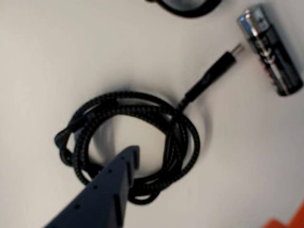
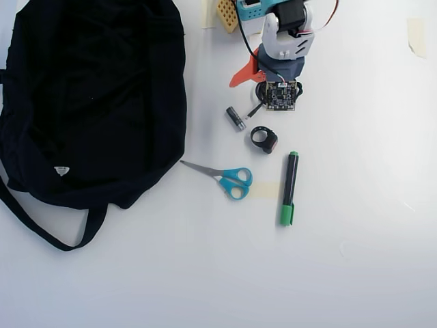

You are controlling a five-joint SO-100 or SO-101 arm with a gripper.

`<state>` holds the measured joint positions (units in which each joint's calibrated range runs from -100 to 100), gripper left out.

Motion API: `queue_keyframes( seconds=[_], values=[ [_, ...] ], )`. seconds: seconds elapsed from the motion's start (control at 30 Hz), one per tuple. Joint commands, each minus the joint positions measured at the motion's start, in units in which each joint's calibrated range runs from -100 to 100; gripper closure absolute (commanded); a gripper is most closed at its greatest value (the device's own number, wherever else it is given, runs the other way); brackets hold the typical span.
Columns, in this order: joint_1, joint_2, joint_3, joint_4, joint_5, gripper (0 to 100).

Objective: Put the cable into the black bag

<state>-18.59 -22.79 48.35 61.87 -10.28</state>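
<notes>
The coiled cable (image 1: 137, 142) lies on the white desk (image 1: 47, 57), well right of the black bag (image 2: 92, 102). The end effector (image 1: 124, 164) holds nothing; one finger sits inside the loop, gripper part open. Best to close on the bundled strands.

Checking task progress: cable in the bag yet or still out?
Out. The cable lies coiled on the white table, beside the battery, well apart from the black bag.
</notes>
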Motion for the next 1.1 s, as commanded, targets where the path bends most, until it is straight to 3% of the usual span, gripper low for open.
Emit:
queue_keyframes(
  seconds=[0.0,0.47,0.77,0.87,1.07],
  values=[
    [-0.93,-0.12,1.7,-3.39,-0.1,57],
    [-1.16,-0.12,13.83,-18.89,0.37,57],
    [-1.16,-0.12,16.61,-20.53,0.42,57],
    [-1.16,-0.12,16.61,-20.53,0.42,62],
    [-1.23,-0.12,16.34,-20.53,0.42,82]
  ],
)
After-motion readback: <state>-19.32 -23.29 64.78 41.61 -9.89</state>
